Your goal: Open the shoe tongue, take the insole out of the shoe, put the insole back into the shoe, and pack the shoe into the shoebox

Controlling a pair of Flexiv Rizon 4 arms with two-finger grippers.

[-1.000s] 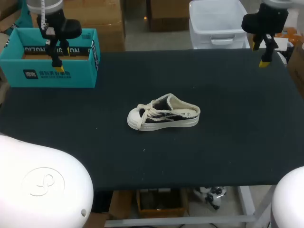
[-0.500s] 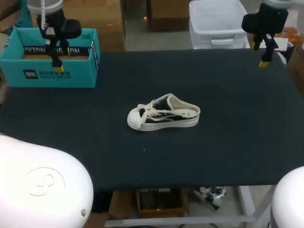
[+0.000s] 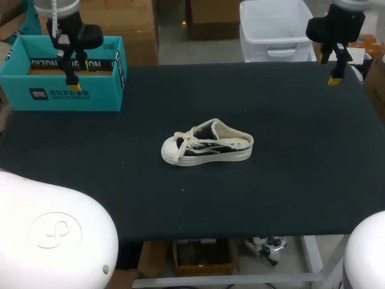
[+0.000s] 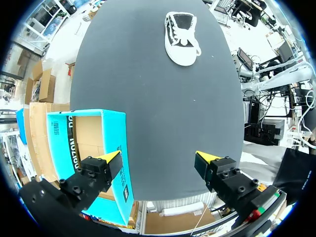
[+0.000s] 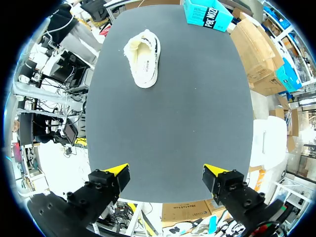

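1. The shoebox [image 3: 60, 96] was cut off by the head view's left edge, and the left gripper [image 3: 79, 74] hid part of its inside.
2. In the left wrist view, the shoebox's near end lay behind that gripper's finger [image 4: 91, 177].
3. The shoe [image 3: 207, 142] was clear enough to make out its laces, and that an insole lay inside.

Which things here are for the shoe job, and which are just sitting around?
For the job: black-and-white lace-up canvas shoe; open teal cardboard shoebox; left gripper and right gripper, both open.
Just there: the black table underneath.
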